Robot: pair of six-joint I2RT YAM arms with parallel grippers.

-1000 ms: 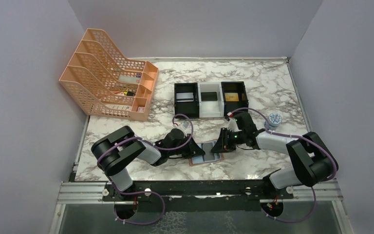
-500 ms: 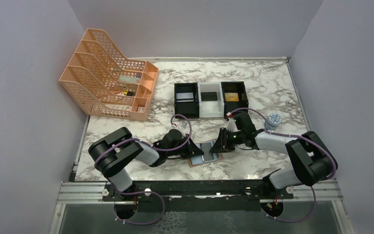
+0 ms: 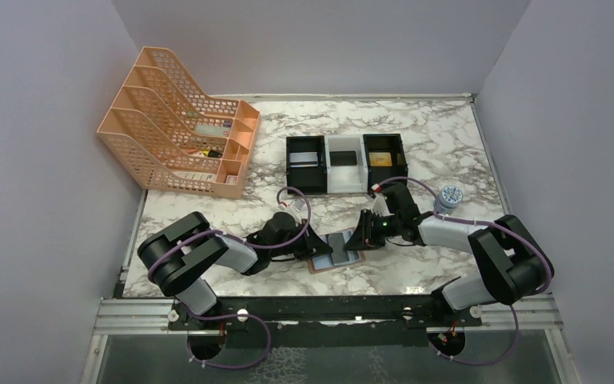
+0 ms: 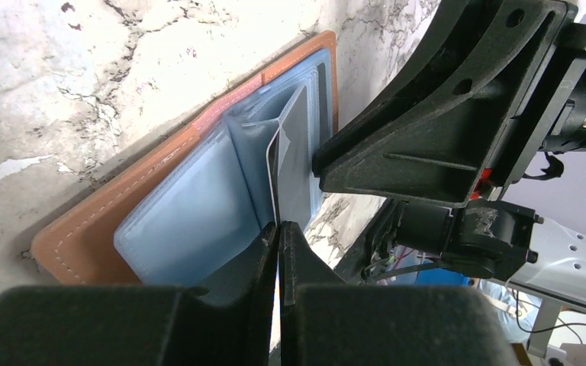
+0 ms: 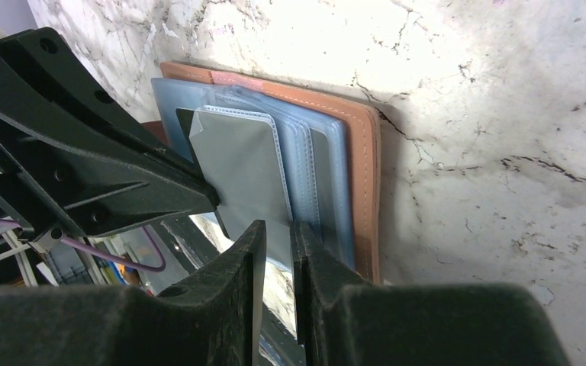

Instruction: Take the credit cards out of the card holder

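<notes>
Desk: How far along is it?
Photographer: The open card holder (image 5: 362,152) lies flat on the tabletop (image 3: 416,152), between the two sets of jaws. Three trays (image 3: 345,187) beyond them appear to hold cards (image 3: 380,159) already, so that much looks done.
Desk: And what's left?
Photographer: A grey card (image 5: 244,164), standing up from the spine. The right jaws are part open at its near edge. The left jaws press almost together on a thin leaf of the holder. It isn't free yet.

card holder (image 3: 337,252) centre, trays (image 3: 345,187) behind — rack (image 3: 177,120) left
</notes>
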